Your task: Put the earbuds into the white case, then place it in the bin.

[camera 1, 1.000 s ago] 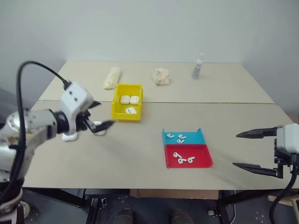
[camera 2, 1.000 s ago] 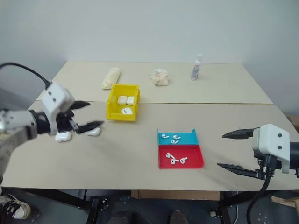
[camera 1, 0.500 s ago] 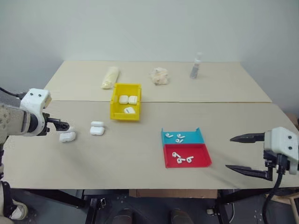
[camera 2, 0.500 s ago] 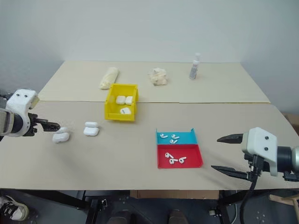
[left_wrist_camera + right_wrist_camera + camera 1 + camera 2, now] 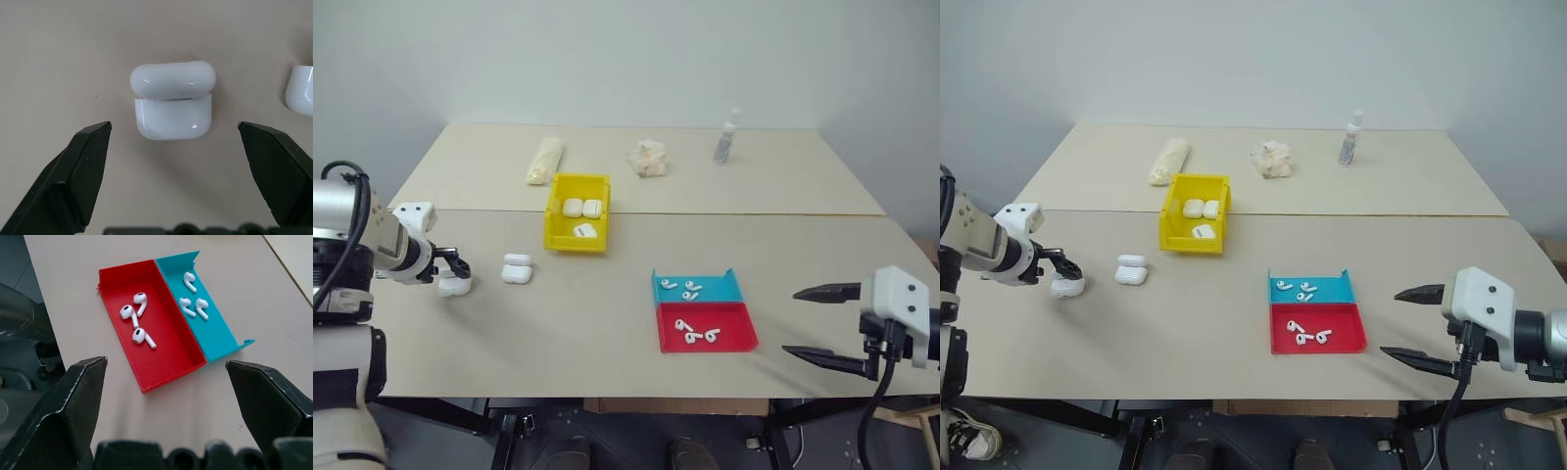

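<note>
Our left tool [image 5: 173,128] is spread wide, holding nothing, hanging over the white case [image 5: 172,106] at the counter's [image 5: 607,323] 9 o'clock edge; a second ago it was nearer the yellow bin [image 5: 578,226]. Our right tool [image 5: 166,364] is equally wide and empty, aimed at the earbuds [image 5: 137,323] in the red tray [image 5: 166,355] and blue tray [image 5: 215,333], about 4 o'clock. We can't read any writing.

Second white case [image 5: 302,90] cut off, open
</note>
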{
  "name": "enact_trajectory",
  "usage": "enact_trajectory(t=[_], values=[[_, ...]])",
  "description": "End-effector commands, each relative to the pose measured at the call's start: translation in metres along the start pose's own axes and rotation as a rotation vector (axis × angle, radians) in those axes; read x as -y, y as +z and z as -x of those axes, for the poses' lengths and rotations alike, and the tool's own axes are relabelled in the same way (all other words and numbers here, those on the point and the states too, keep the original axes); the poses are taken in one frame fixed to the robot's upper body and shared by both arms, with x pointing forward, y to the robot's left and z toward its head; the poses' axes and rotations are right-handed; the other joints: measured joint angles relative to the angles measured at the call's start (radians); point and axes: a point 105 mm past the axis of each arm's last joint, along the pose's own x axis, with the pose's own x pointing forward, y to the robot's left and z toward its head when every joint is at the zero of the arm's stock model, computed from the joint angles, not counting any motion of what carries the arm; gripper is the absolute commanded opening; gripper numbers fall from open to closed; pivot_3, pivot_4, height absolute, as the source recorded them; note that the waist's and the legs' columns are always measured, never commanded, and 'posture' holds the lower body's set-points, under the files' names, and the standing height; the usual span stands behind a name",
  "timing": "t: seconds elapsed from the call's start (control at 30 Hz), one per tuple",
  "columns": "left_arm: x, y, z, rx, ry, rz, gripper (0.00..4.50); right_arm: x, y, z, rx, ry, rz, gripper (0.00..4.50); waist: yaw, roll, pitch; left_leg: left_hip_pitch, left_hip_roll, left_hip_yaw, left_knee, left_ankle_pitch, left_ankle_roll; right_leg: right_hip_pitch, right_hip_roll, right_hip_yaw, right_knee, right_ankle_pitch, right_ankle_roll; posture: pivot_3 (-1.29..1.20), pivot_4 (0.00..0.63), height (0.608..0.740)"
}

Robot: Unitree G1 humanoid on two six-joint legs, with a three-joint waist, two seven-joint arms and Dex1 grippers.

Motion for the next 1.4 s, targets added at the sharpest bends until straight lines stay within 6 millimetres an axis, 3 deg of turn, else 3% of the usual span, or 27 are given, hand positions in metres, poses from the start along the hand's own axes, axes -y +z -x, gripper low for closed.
enact_trajectory(t=[0.03, 0.57, 1.17, 1.27, 1.37, 1.4], values=[[-0.006, 0.005, 0.0, -0.002, 0.015, 0.04, 4.5, 0.0, 0.008, 0.006, 0.013, -0.036, 0.023, 4.49, -0.002, 0.0, 0.0, 0.0, 0.0, 0.0, 0.0, 0.0, 0.0, 0.0, 0.0, 0.0, 0.0, 0.0, 0.0, 0.0, 0.15, 0.74], [0.002, -0.003, -0.024, -0.062, -0.012, 0.008, 4.5, -0.002, 0.004, 0.006, -0.007, -0.084, 0.0, 4.49, -0.004, -0.001, 0.0, -0.008, 0.0, 0.001, 0.003, 0.0, -0.001, -0.008, 0.0, 0.0, 0.009, 0.0, 0.0, 0.0, 0.15, 0.74], [-0.003, -0.01, -0.034, -0.075, 0.01, 0.021, 4.5, -0.004, 0.003, 0.003, -0.012, -0.092, -0.007, 4.49, -0.006, -0.001, 0.0, -0.008, 0.0, 0.0, 0.003, 0.0, -0.001, -0.009, 0.0, 0.0, 0.01, 0.0, 0.0, 0.0, 0.15, 0.74], [-0.007, -0.011, -0.037, -0.075, 0.021, 0.036, 3.86, -0.004, 0.003, 0.002, -0.014, -0.091, -0.007, 4.5, -0.006, -0.001, -0.001, -0.007, 0.0, 0.0, 0.003, 0.0, -0.001, -0.008, 0.0, 0.0, 0.01, 0.0, 0.0, 0.0, 0.15, 0.74], [-0.006, -0.012, -0.038, -0.076, 0.015, 0.038, 2.88, -0.003, 0.002, 0.002, -0.016, -0.091, -0.008, 4.5, -0.008, -0.001, -0.001, -0.007, 0.0, 0.0, 0.003, 0.0, -0.001, -0.008, 0.0, 0.0, 0.011, 0.0, 0.0, 0.0, 0.15, 0.74], [-0.005, -0.012, -0.038, -0.075, 0.007, 0.038, 2.77, -0.003, 0.002, 0.002, -0.016, -0.09, -0.009, 4.5, -0.009, -0.001, -0.001, -0.007, 0.0, 0.0, 0.003, 0.0, -0.001, -0.008, 0.0, 0.0, 0.011, 0.0, 0.0, 0.0, 0.15, 0.74]])
